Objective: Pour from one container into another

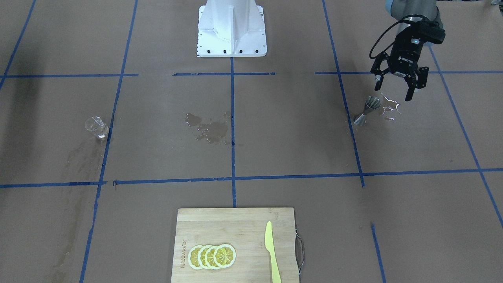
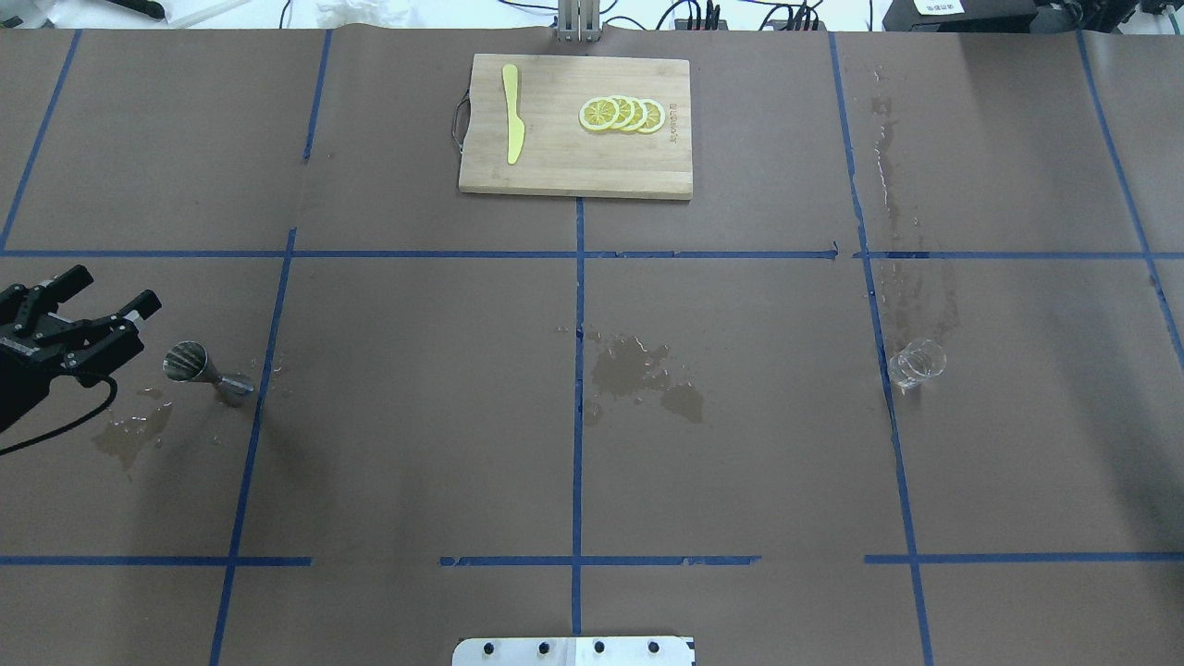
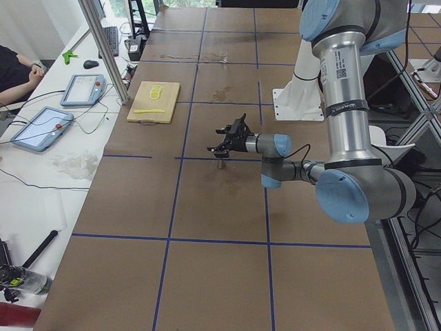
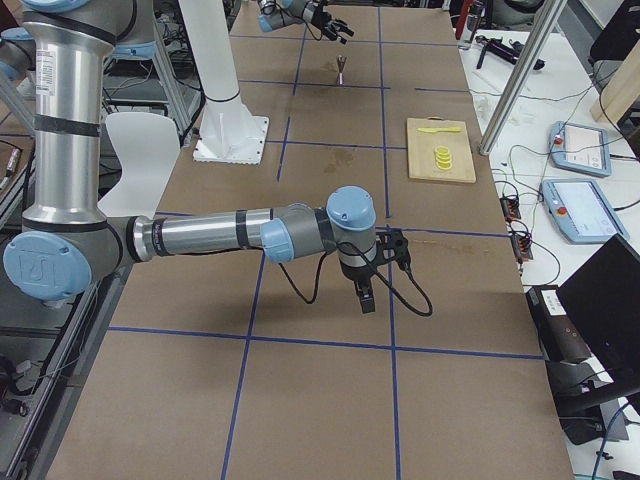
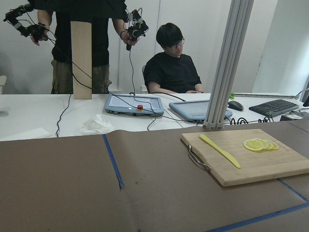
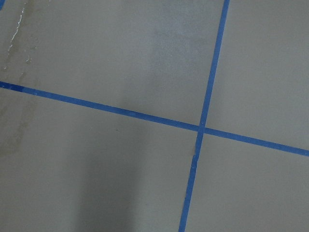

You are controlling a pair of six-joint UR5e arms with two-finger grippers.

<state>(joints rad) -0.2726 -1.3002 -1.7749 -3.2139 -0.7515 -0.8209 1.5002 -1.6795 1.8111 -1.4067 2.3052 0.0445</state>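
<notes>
The jigger (image 1: 367, 110) stands just beside the left tool (image 1: 393, 92), next to a wet patch (image 1: 389, 108) on the surface (image 1: 294, 137). I think a careless finger can knock it over or make it slide. The left tool is wide open, holding and touching nothing. The glass cup (image 1: 96, 126) stands well apart, on the robot's right side. The right tool (image 4: 365, 290) is wide open and empty too.

Board (image 2: 573, 171) lay at the bench's (image 2: 416, 444) far edge, handle toward the robot's left. Yellow knife (image 2: 511, 125) lay flat on it, four overlapping lemon slices (image 2: 622, 114) apart from the knife. Wet patch (image 2: 647, 375) mid-bench. Blue tape (image 2: 577, 462) gridded the brown paper. Two tablets (image 5: 134, 103) sat beyond, with a seated person (image 5: 171, 72) behind.
</notes>
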